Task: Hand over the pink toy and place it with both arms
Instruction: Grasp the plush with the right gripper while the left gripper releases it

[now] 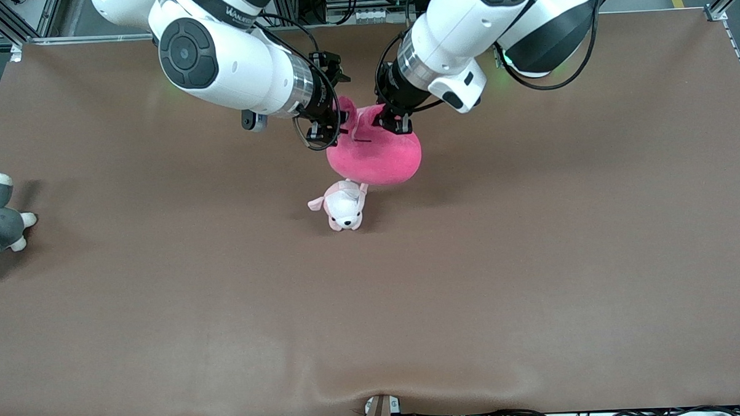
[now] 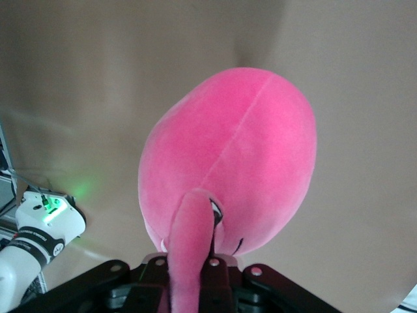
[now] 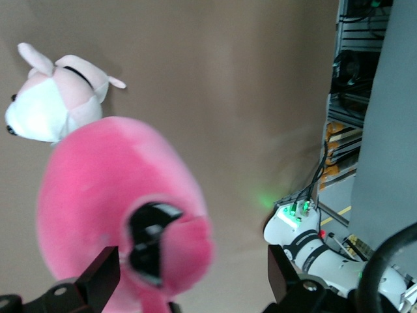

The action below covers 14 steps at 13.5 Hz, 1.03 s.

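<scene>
In the upper middle of the front view, the pink toy (image 1: 377, 158) hangs above the table (image 1: 532, 258). The left gripper (image 1: 396, 122) is closed on one stalk of it. The right gripper (image 1: 325, 131) stands wide open beside the other stalk, with its fingers (image 3: 98, 280) on both sides of it, gripping nothing. A small puppy plush (image 1: 344, 206) lies just below.

Brown table (image 1: 532, 276), aluminium framing (image 1: 721, 2)
</scene>
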Tool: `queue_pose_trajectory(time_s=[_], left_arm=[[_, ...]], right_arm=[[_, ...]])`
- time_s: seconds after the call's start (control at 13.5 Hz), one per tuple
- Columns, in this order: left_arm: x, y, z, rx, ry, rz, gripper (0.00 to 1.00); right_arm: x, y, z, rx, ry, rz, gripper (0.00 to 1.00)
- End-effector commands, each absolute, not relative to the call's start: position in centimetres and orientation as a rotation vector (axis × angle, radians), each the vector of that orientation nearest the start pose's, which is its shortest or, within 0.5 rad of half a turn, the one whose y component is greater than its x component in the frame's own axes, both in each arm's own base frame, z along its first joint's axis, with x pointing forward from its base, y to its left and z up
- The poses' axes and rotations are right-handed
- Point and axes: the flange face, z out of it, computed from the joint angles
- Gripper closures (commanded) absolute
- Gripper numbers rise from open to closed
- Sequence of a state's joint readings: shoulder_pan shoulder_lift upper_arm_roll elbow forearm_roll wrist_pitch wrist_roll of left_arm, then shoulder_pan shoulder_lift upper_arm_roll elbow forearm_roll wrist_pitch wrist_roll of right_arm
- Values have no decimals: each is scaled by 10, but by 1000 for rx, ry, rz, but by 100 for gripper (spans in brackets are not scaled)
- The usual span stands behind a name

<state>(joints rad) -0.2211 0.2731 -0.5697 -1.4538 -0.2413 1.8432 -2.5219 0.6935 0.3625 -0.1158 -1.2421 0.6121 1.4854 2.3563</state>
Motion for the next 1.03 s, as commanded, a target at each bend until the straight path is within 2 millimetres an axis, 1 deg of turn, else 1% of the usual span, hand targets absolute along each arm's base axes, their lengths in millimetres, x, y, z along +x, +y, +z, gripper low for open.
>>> queue_pose_trajectory(time_s=[0.0, 0.07, 0.15, 0.22, 0.3, 0.37, 0.44, 0.59, 0.67, 0.81, 0.89, 0.96], left_arm=[[478, -445, 577, 1763, 2350, -625, 100], [478, -445, 577, 1762, 2352, -626, 100], [478, -445, 577, 1762, 2352, -626, 100], [478, -445, 577, 1762, 2352, -626, 100], [478, -445, 577, 1762, 2352, -626, 100], [478, -445, 577, 1762, 2352, -626, 100], [478, -446, 577, 1764, 2351, -626, 100], [478, -446, 577, 1764, 2351, -624, 100], [478, -446, 577, 1764, 2351, -624, 100], [479, -445, 577, 1764, 2353, -621, 100], [479, -444, 576, 1764, 2353, -619, 83], [482, -440, 579, 1757, 2353, -603, 49]], right_arm=[[493, 424, 579, -1972, 2362, 946, 0], [495, 424, 575, -1972, 2377, 906, 0], [501, 421, 570, -1969, 2391, 833, 17], [507, 421, 569, -1948, 2391, 754, 43], [508, 425, 570, -1936, 2378, 714, 70], [504, 432, 569, -1943, 2364, 705, 87], [504, 434, 567, -1949, 2365, 695, 100], [511, 427, 563, -1932, 2381, 697, 100], [512, 426, 563, -1931, 2385, 695, 100], [519, 416, 566, -1911, 2398, 694, 100], [524, 407, 569, -1890, 2406, 698, 100], [531, 398, 571, -1867, 2414, 702, 100]])
